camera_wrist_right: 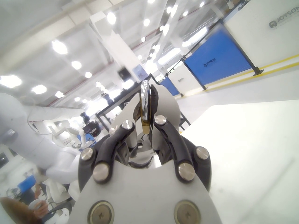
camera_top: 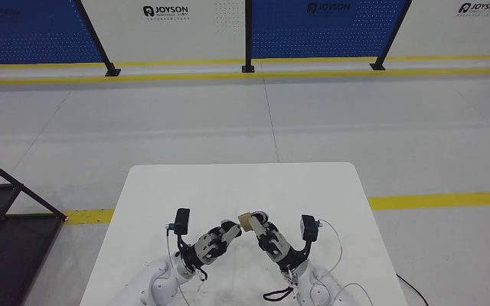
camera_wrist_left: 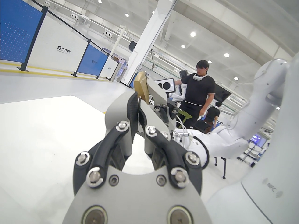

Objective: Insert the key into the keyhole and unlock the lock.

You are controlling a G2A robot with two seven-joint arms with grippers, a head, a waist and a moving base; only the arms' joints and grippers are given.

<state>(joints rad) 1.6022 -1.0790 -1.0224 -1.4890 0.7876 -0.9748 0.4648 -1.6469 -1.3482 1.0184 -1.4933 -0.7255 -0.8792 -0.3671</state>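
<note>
White table [camera_top: 230,187], rounded corners, on pale floor [camera_top: 306,115]

- A white table [camera_top: 230,183] with rounded corners stands on a pale grey floor [camera_top: 230,115].
- Yellow lines [camera_top: 429,201] cross the floor, one level with the table's far part and two along the far barrier.
- Blue and white barrier panels [camera_top: 321,27] on black posts [camera_top: 246,34] close the far side.
- A white column [camera_wrist_left: 149,38] rises to a white ceiling [camera_wrist_left: 210,5] set with round lamps [camera_wrist_left: 193,34].

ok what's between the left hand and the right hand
The brass lock, gripped in the right hand; the left hand sits right against it. The top view shows this.
</note>
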